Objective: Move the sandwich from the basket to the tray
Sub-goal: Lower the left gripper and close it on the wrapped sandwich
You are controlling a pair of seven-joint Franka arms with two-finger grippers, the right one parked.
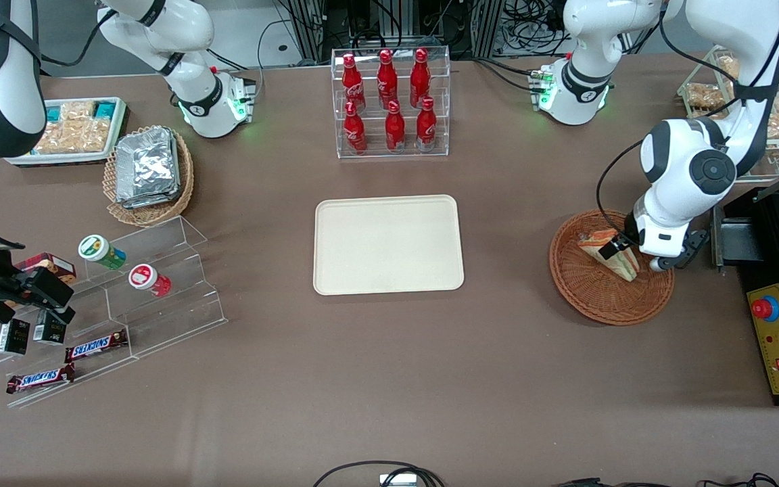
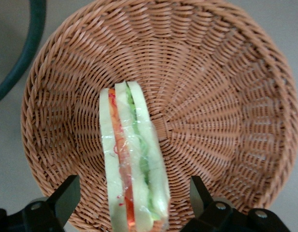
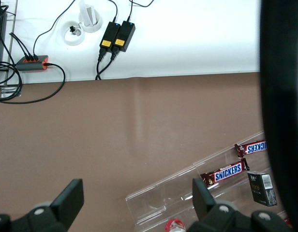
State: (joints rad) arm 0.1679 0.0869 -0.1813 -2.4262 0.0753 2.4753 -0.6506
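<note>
The sandwich [image 1: 611, 256] is a wrapped wedge with orange-red and green layers, standing on edge in the round reddish-brown wicker basket [image 1: 592, 304] toward the working arm's end of the table. My left gripper [image 1: 623, 247] hangs low over the basket and is open. In the left wrist view the sandwich [image 2: 132, 169] stands between the two black fingers [image 2: 67, 195], with a gap of wicker on each side, and neither finger touches it. The basket [image 2: 221, 96] fills that view. The cream tray [image 1: 388, 245] lies bare at the table's middle, beside the basket.
A clear rack of red bottles [image 1: 389, 101] stands farther from the camera than the tray. A black control box with a red button [image 1: 778, 338] lies beside the basket. A tan basket of foil packs [image 1: 148, 172], a white snack bin [image 1: 75, 128] and acrylic steps with Snickers bars [image 1: 95, 346] sit toward the parked arm's end.
</note>
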